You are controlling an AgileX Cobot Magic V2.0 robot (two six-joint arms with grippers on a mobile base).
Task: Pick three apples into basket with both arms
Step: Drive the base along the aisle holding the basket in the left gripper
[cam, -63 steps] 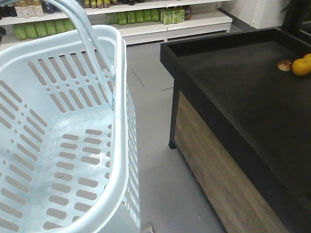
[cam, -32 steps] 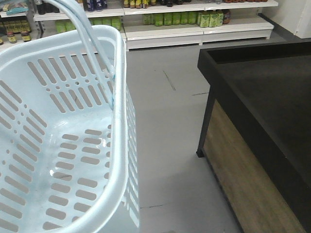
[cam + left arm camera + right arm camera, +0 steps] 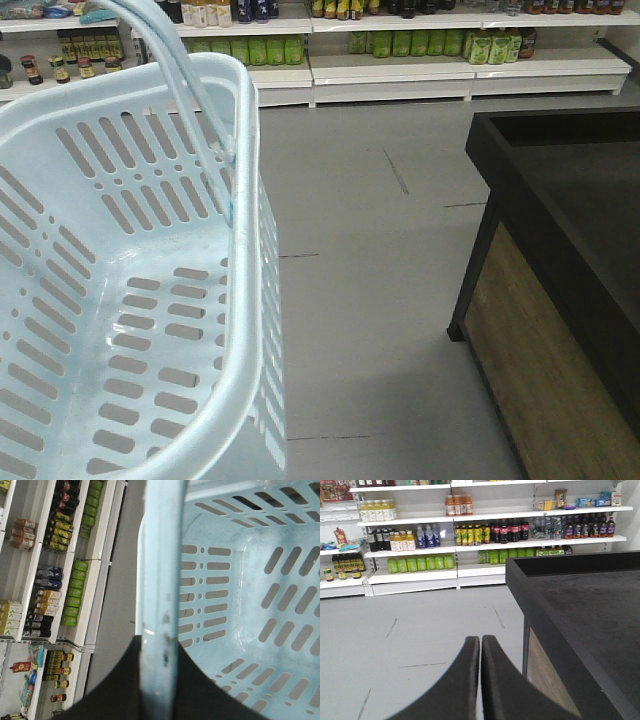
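The pale blue basket [image 3: 240,250] fills the left of the front view, hanging by its hoop handle [image 3: 185,90]; nothing lies inside it. In the left wrist view my left gripper [image 3: 159,645] is shut on the handle [image 3: 162,570], and the basket [image 3: 260,580] hangs below it. My right gripper [image 3: 480,642] is shut with nothing between its black fingers, held over the grey floor left of the black table [image 3: 580,610]. No apples are in view.
The black display table [image 3: 570,200] with a wood-panel side stands at the right. White shelves of bottles and jars [image 3: 400,45] line the far wall. Grey floor [image 3: 370,260] lies between basket and table.
The view has swung left: the table slid to the right of the frame, and the orange fruit on it dropped out of view. More shelving shows. The basket stays fixed in the frame.
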